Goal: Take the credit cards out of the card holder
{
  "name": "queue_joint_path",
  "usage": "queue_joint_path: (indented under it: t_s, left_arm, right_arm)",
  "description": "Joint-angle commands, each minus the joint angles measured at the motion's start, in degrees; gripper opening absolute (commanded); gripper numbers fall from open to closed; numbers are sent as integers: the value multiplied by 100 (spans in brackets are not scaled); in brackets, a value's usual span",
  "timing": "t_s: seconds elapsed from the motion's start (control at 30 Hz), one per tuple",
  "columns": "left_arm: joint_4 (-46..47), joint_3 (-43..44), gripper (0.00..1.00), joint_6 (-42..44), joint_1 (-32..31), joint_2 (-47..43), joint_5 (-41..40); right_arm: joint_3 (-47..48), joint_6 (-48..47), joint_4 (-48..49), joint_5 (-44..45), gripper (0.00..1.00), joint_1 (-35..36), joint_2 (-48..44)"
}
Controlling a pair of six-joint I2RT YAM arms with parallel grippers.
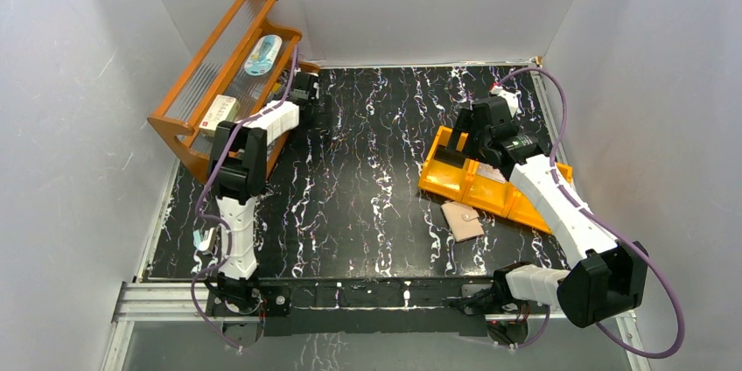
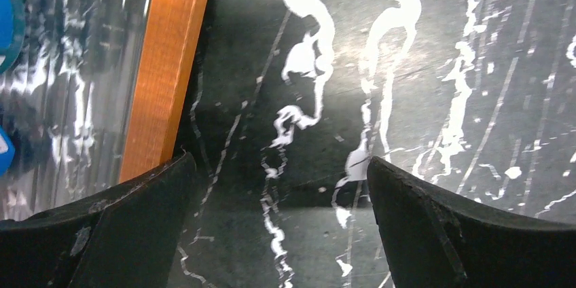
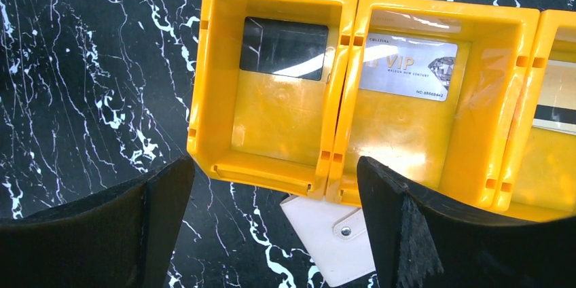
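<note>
Card holder [image 1: 461,220] lay shut, tab snapped, flat on the desk [image 1: 367,178]. Its far corner sat right at the near wall of the yellow tray [image 1: 477,180]; touching or just beside, couldn't tell. Beyond it the tray held cards: a dark card [image 3: 284,48] in one end compartment, a silver VIP card [image 3: 407,65] in the middle, a third card [image 3: 555,98] partly seen at the other end. Right claw [image 3: 272,183] hung above the tray's near wall, jaws spread wide, holding nothing. Far left, left claw [image 2: 282,176] was likewise released & empty, over desk beside the wooden rack [image 2: 166,70].

Cards prob. all out, but holder's inside was hidden, so unsure. Risks: coming down from there, right claw could clip the tray wall & jolt the cards. A flat holder on a slick desk could also skid from the fingers or wedge vs. the tray.
</note>
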Motion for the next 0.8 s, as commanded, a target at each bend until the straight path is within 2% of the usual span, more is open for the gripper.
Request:
queue_joint_path:
  t_s: [0.0, 0.2, 0.47, 0.57, 0.67, 0.77]
  left_arm:
    - [-234, -452, 98, 137, 237, -412, -698]
    - [-33, -1128, 98, -141, 359, -747, -971]
    - [-72, -1418, 98, -252, 667, -1042, -908]
    - [-45, -1495, 98, -72, 664, -1238, -216]
    - [152, -1773, 98, -63, 615, -1583, 800]
    - [288, -2030, 98, -66, 391, -1933, 1383]
  right_arm:
    - [-8, 41, 87, -5, 98, -43, -55]
    - [-32, 40, 93, -34, 98, -45, -28]
    - [31, -223, 50, 225, 98, -37, 40]
    - [232, -184, -244, 716, 98, -81, 253]
    - [381, -178, -351, 598, 98, -181, 552]
    - [471, 6, -520, 519, 98, -350, 835]
